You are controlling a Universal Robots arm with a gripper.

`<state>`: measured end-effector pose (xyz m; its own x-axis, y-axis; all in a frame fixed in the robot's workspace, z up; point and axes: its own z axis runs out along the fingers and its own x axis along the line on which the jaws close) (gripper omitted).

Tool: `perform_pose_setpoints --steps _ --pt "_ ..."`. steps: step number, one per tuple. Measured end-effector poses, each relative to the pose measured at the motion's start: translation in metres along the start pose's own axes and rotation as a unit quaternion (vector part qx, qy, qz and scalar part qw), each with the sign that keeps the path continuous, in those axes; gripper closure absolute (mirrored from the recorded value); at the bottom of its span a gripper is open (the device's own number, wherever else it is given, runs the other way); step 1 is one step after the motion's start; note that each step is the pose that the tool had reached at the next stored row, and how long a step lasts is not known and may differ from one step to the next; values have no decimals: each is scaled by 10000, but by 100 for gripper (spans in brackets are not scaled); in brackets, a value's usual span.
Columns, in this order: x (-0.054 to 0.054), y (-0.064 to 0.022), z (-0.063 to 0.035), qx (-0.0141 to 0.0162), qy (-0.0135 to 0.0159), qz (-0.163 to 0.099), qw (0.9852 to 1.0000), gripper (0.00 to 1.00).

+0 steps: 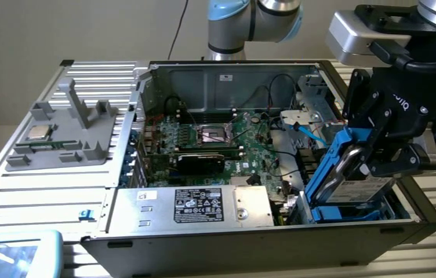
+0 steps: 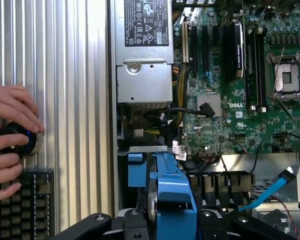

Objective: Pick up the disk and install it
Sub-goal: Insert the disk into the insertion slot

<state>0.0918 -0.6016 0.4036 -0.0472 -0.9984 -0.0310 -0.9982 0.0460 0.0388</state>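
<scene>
The disk (image 1: 359, 184), a silver-grey drive with a white label in a bright blue carrier (image 1: 328, 168), is held on edge and tilted. Its lower end reaches into the blue drive bay (image 1: 349, 213) at the front corner of the open computer case, on the exterior view's right. My gripper (image 1: 384, 159) is shut on its upper part. In the wrist view the carrier (image 2: 167, 187) and the disk's thin edge (image 2: 152, 200) run up between my black fingers (image 2: 132, 220), above the bay by the motherboard.
A silver power supply (image 1: 195, 205) with a black label sits beside the bay. The motherboard (image 1: 218, 145) and a loose blue cable (image 1: 311, 132) lie behind. A grey fixture (image 1: 63, 136) holds a processor chip (image 1: 40, 132). A person's hand (image 2: 10, 125) rests on a round controller (image 2: 14, 141) near a keyboard (image 2: 20, 205).
</scene>
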Motion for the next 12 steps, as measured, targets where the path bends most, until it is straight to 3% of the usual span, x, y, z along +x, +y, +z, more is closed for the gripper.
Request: perform_pose_setpoints --steps 12 --pt "1 -1 26 0 1 0 10000 63"
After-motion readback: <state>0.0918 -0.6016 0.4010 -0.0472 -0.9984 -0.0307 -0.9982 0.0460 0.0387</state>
